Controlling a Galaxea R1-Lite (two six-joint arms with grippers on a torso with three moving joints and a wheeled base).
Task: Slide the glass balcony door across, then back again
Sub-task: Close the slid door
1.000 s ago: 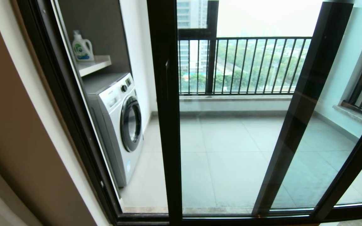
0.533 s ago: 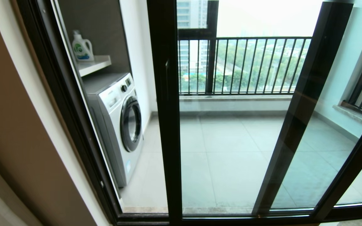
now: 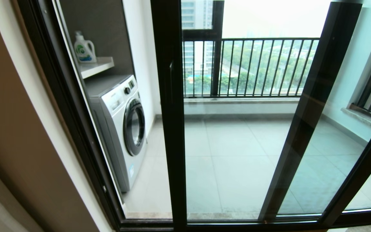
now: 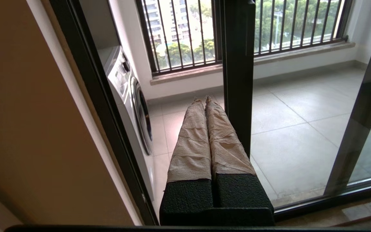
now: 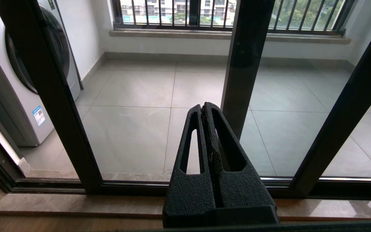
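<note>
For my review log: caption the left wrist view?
Left gripper, shut and empty, hovers beside the glass balcony door.

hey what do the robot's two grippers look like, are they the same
Not quite. The left gripper has two long tapered fingers wrapped in beige cloth-like tape, on textured black bases. The right gripper is bare: rough black fingers, each with a long slot cut through it.
</note>
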